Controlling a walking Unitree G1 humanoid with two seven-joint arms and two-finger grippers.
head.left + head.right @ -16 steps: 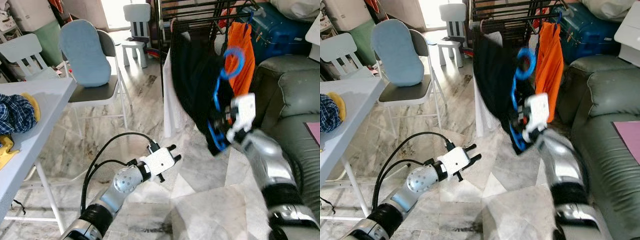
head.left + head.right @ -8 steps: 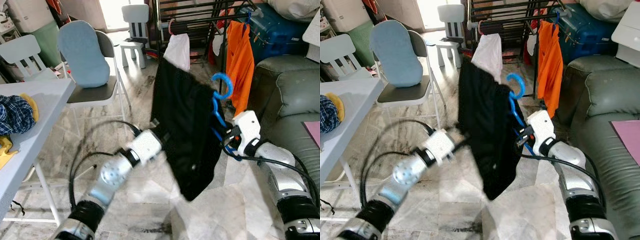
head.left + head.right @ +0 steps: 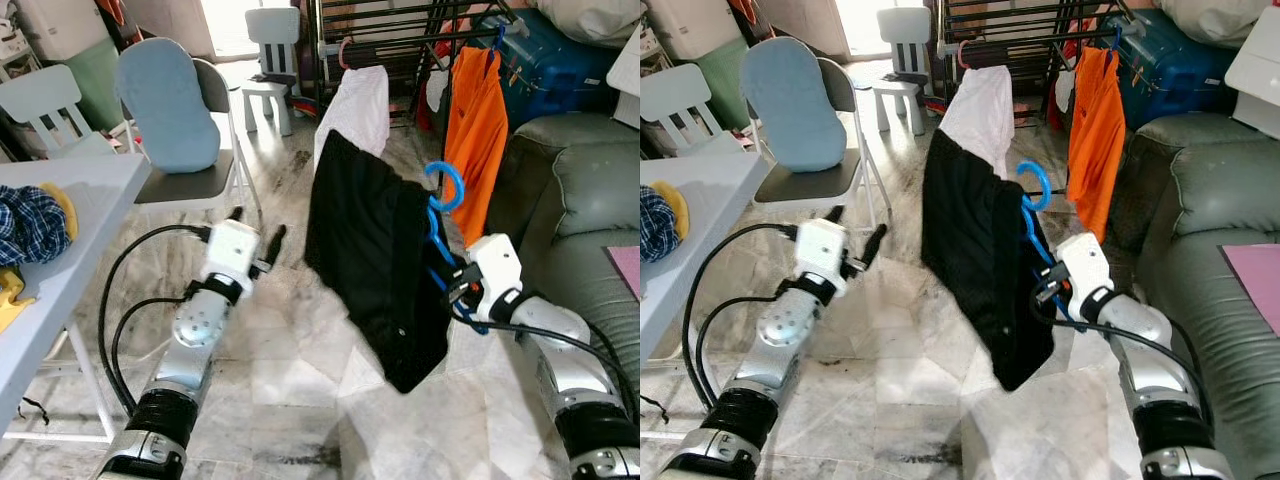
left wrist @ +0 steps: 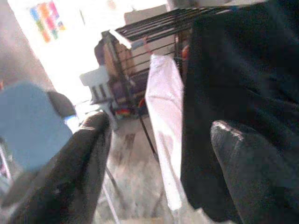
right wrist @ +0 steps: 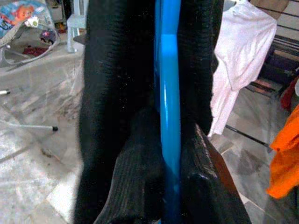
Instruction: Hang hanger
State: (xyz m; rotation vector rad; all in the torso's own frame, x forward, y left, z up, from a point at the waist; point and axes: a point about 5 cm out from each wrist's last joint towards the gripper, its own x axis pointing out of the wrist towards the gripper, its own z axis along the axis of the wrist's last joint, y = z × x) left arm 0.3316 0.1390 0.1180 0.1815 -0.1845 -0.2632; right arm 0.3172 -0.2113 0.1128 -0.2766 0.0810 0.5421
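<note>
Currently right gripper (image 3: 452, 283) clamped on blue hanger (image 3: 440, 215), fingers (image 5: 140, 177) pinching the hanger's blue bar in the right wrist view. Black garment (image 3: 375, 265) drapes on the hanger, hanging tilted, its lower end above the marble floor (image 3: 300, 400). Hanger's hook (image 3: 445, 187) points up, in front of the drying rack (image 3: 400, 30) and not on a rail; hanger and garment held in the air, near side of the rack. On the rack: white shirt (image 3: 355, 110) just behind the black garment, orange garment (image 3: 478, 120) to the robot's right of the hook.

Left gripper (image 3: 252, 240) raised, fingers (image 4: 84, 168) spread apart and holding nothing, to the robot's left of the black garment, near but apart from it. Left wrist view looks past both fingers at the white shirt and the rack.

Left of the rack: folding chair (image 3: 215, 150) with blue cushion (image 3: 165, 105), small white chair (image 3: 272, 60) further back. White table (image 3: 70, 230) far left of the rack, with plaid cloth (image 3: 30, 225) on it. Green-grey sofa (image 3: 590, 190) right of the rack, dark blue box (image 3: 550, 60) behind it.
</note>
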